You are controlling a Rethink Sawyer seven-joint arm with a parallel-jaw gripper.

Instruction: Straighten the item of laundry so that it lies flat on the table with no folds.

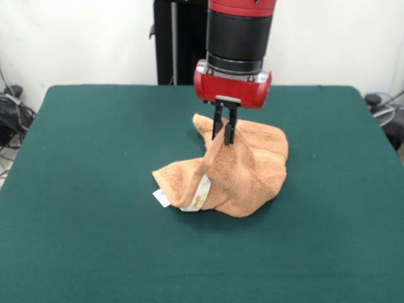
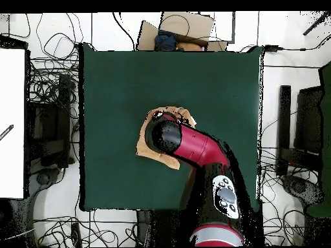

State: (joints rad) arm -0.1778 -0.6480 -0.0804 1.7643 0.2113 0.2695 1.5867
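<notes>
One towel sits crumpled near the centre of the desk, well clear of all edges. The arm's jaws are clenched on a raised peak of cloth, lifting it. White tags show at its near edge.

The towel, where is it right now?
In the front view the orange towel sits crumpled near the green table's middle, one part pinched up by the gripper.

Fuzzy terry towel on matt felt table.
</notes>
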